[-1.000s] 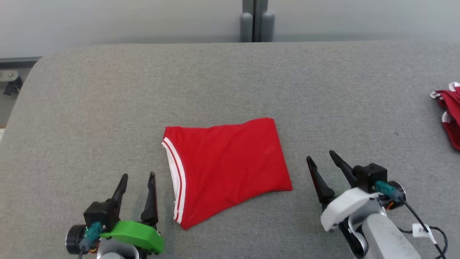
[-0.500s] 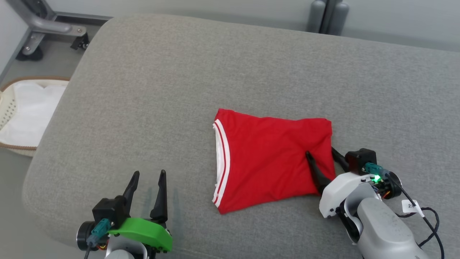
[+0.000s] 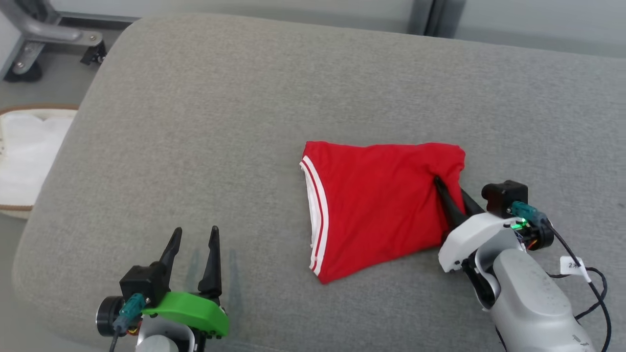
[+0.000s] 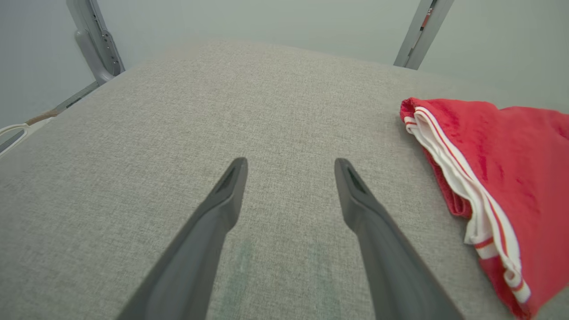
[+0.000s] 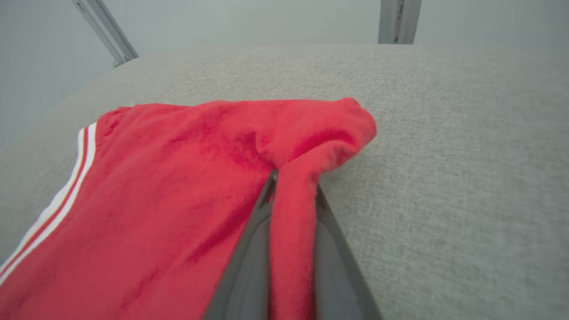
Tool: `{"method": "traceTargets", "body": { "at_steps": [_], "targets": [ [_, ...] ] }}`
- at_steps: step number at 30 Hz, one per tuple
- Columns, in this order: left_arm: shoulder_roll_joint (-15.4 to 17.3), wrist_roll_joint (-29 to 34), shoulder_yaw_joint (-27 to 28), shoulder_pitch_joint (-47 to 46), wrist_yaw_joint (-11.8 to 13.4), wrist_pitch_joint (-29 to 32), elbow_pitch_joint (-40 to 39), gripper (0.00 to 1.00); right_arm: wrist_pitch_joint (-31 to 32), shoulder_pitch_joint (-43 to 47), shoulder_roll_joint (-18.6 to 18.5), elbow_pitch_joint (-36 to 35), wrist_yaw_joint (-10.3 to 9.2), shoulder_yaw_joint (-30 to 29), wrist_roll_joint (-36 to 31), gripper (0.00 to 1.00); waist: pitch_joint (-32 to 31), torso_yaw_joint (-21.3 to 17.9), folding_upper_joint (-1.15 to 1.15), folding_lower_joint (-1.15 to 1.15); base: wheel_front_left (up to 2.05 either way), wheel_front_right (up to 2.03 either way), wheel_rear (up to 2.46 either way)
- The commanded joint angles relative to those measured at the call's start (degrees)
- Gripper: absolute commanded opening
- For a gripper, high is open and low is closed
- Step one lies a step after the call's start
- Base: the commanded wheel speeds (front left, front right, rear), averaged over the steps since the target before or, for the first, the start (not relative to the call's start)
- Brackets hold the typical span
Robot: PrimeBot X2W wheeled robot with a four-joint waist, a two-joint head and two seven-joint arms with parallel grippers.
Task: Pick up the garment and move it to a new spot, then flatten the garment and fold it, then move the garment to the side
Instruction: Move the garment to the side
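Note:
The garment (image 3: 376,205) is a folded red piece with a white, red-striped edge on its left side, lying on the grey cushioned surface (image 3: 244,98). My right gripper (image 3: 452,195) is shut on a pinched ridge of the garment's right edge; in the right wrist view the red fabric (image 5: 178,191) is bunched between the two dark fingers (image 5: 253,249). My left gripper (image 3: 193,239) stands open over bare surface, left of the garment, with nothing between its fingers. In the left wrist view the striped edge of the garment (image 4: 502,178) lies off to the right of that gripper (image 4: 289,166).
A white basket (image 3: 24,146) with pale cloth sits on the floor beyond the surface's left edge. A grey metal frame on castors (image 3: 44,34) stands at the far left corner. A grey post (image 3: 423,17) rises behind the far edge.
The right gripper has closed on the garment's right edge, bunching the fabric. The head camera turned left and down over the second. The left gripper stays open.

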Motion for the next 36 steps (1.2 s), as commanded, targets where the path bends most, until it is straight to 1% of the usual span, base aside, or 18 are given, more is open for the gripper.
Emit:
{"method": "traceTargets", "body": {
  "at_steps": [1,8,15,18,24,28,30,32,36],
  "targets": [
    [0.11,0.87,0.31,-0.87,0.15,0.03,-0.37,1.0,-0.1,0.68,-0.4,-0.92,-0.13,-0.64,0.38,0.0,-0.72,-5.96,0.0,0.0,0.0,0.0,0.0],
    [0.7,2.28,0.09,-1.83,0.15,0.03,-1.14,1.0,-0.1,2.3,-0.34,-4.05,-0.13,-2.78,1.53,0.0,-0.46,-17.65,0.0,0.0,0.0,0.0,0.0],
    [1.95,2.64,-0.77,-2.96,0.15,0.03,-1.72,1.0,-0.11,4.2,-0.31,-5.88,-0.13,-2.52,3.34,0.0,0.59,-29.52,0.0,0.0,0.0,0.0,0.0],
    [2.57,2.63,-1.3,-3.12,0.15,0.03,-1.85,1.0,-0.11,4.91,-0.29,-6.63,-0.12,-1.9,4.69,0.0,1.19,-33.93,0.0,0.0,0.0,0.0,0.0],
    [3.25,2.44,-2.22,-3.06,0.15,0.03,-1.96,1.0,-0.11,5.86,-0.29,-7.82,-0.13,0.04,6.89,0.0,2.07,-40.85,0.0,0.0,0.0,0.0,0.0],
    [3.38,2.21,-3.02,-3.45,0.15,0.03,-2.0,1.0,-0.1,6.29,-0.26,-8.35,-0.12,0.33,7.2,0.0,2.58,-43.21,0.0,0.0,0.0,0.0,0.0],
    [3.51,2.22,-3.52,-3.74,0.15,0.03,-2.06,1.0,-0.1,6.23,-0.25,-8.26,-0.12,0.88,7.86,0.0,3.04,-43.73,0.0,0.0,0.0,0.0,0.0],
    [3.78,2.3,-4.04,-4.0,0.15,0.03,-2.06,1.0,-0.1,5.34,-0.3,-7.72,-0.12,0.94,8.58,0.0,3.65,-43.89,0.0,0.0,0.0,0.0,0.0],
    [5.09,2.3,-5.37,-4.39,0.15,0.03,-2.55,1.0,-0.11,2.16,-0.22,-7.51,-0.12,-0.37,6.74,0.0,5.96,-43.09,0.0,0.0,0.0,0.0,0.0]
  ]
}}
